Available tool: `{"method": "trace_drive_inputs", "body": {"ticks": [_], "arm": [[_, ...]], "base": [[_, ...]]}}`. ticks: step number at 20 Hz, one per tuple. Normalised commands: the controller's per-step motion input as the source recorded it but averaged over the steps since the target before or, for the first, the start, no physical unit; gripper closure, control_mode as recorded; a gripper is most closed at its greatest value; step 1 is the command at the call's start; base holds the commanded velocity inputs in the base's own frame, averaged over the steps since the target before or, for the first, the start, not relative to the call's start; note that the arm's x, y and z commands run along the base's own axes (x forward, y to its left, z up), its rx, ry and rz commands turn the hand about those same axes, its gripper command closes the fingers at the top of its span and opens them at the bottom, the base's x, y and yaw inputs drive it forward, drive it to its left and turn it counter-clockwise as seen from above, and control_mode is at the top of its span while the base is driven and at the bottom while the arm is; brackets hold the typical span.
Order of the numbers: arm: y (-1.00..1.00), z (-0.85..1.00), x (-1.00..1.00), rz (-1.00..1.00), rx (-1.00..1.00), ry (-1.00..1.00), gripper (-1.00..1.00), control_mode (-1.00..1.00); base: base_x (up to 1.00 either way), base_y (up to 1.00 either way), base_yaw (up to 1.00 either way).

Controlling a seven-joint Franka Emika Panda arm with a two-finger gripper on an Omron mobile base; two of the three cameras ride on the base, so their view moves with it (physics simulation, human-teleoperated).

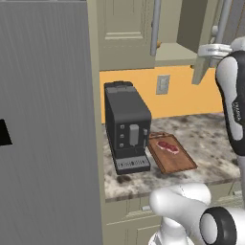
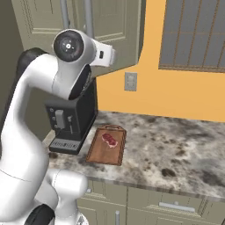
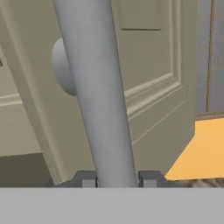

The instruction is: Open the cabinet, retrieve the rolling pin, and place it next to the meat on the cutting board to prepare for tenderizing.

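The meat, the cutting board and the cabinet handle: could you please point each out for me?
meat (image 1: 168,146), left base view, its middle.
cutting board (image 1: 178,162), left base view, bare wood.
cabinet handle (image 3: 98,87), hand view, bar's mid-length.

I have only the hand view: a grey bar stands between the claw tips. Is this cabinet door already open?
Observer: Yes. In the left base view the door is swung out, so the shelf inside shows.
Operator: Where does the meat lie?
Observer: The meat lies on the far half of the cutting board.
Operator: What stands near the board?
Observer: A black coffee machine stands close beside it, on its left in both base views.
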Motion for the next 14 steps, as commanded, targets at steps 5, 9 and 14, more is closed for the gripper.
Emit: {"method": "trace_drive_inputs", "body": {"ticks": [5, 9, 14], "arm": [[-0.63, -0.29, -0.95, 0.0, 0.05, -0.03, 1.0, -1.0], [-0.09, -0.09, -0.29, 0.0, 0.0, -0.02, -1.0, -1.0], [0.06, 0.0, -0.75, -0.03, -0.01, -0.09, -1.0, -1.0]], "base": [[0.0, 0.0, 0.0], [0.0, 0.0, 0.0], [0.0, 0.0, 0.0]]}}
